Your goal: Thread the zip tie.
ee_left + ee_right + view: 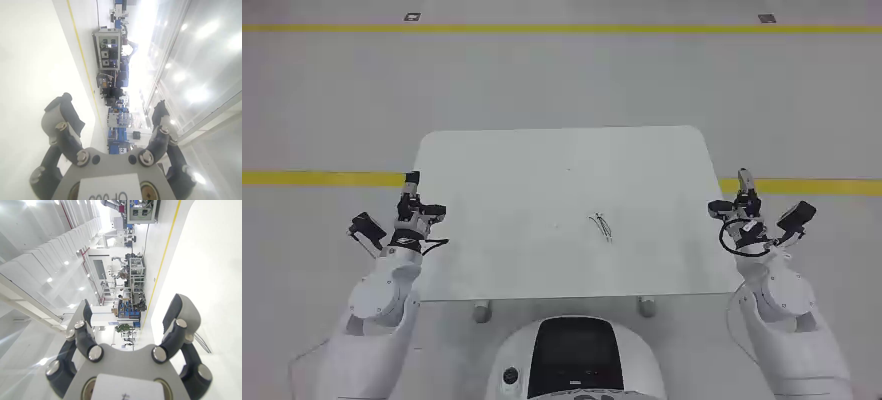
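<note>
While looking down from above, find the zip tie (602,227) lying flat on the white desk (532,180), right of centre and toward the near edge, untouched. Note the left pincer (411,183) just off the desk's left edge, well apart from the tie, spread wide and gripping nothing. Note the right pincer (745,180) just off the right edge, likewise spread wide and empty, nearer the tie yet clear of it. From the right wrist, catch the tie as thin dark strands on the desk beyond one finger.
</note>
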